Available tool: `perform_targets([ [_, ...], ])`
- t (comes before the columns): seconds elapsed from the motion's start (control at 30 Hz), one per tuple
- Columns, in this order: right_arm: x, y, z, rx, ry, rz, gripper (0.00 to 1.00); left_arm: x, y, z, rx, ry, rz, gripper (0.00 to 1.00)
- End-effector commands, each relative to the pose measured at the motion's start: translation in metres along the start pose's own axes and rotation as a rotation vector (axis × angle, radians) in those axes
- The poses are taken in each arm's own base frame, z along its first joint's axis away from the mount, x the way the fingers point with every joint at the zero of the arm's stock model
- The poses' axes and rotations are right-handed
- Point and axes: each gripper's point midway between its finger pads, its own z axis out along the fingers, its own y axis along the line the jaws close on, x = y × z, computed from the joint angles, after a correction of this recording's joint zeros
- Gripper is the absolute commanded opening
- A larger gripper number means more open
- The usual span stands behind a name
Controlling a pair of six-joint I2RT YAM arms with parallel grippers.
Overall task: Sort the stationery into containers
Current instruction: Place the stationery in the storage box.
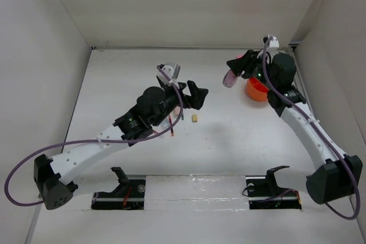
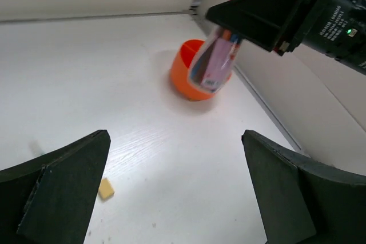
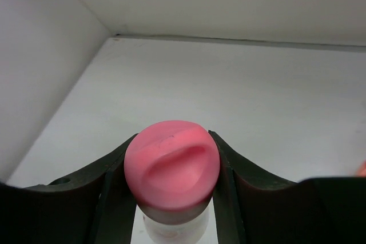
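the right gripper (image 1: pixel 237 68) is clamped on the pink-capped, clear-bodied cylinder with a reddish label (image 1: pixel 230 78). its jaws are closed snugly against the sides just under the cap, as the right wrist view shows. it grips high on the body. the cylinder is carried tilted and lifted off the surface near the far right corner of the worktop. it sits just beside the left rim of the low round orange plastic tub (image 1: pixel 257 91) and is not inside. from the left wrist view its lower end overlaps the tub, but whether it is truly over the opening cannot be told. the tub's inside is mostly hidden.

the left gripper (image 1: pixel 196 95) hangs over the middle of the worktop with its jaws spread wide and nothing between them. it has just handed the cylinder to the right gripper and is drawing back. the small tan cube (image 1: pixel 195 118) lies just on its near side. a thin red pen (image 1: pixel 171 127) lies partly under the left arm, a little nearer the near edge.

judging by this, the handover of the cylinder has just been done, and the cube and pen are still to be sorted.

the worktop (image 1: pixel 229 147) is a matt white board with faint wood grain. it is boxed in by plain pale walls (image 1: pixel 189 4) on the left, far and right sides.
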Motion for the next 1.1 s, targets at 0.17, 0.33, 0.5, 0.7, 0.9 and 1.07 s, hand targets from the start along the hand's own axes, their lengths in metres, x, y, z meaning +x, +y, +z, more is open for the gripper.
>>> perform_targets([
  [0.17, -0.087, -0.096, -0.003, 0.213, -0.203, -0.357, 0.0, -0.024, 0.08, -0.075, -0.489, -0.011, -0.228, 1.0],
  [0.33, -0.095, -0.15, -0.001, 0.316, -0.18, -0.378, 0.0, -0.022, 0.107, -0.124, -0.613, 0.048, -0.175, 1.0],
  [0.5, -0.089, -0.201, -0.001, 0.422, -0.146, -0.369, 0.0, -0.028, 0.133, -0.155, -0.735, 0.011, -0.105, 1.0],
  [0.7, -0.094, -0.235, -0.01, 0.393, -0.193, -0.317, 0.0, -0.01, 0.153, -0.17, -0.782, -0.016, -0.075, 1.0],
  [0.9, -0.085, -0.245, -0.003, 0.399, -0.17, -0.302, 0.0, -0.01, 0.146, -0.167, -0.729, -0.011, -0.078, 1.0],
  [1.07, -0.067, -0.25, 0.008, 0.367, -0.139, -0.28, 0.0, -0.004, 0.144, -0.159, -0.722, 0.021, -0.062, 1.0],
])
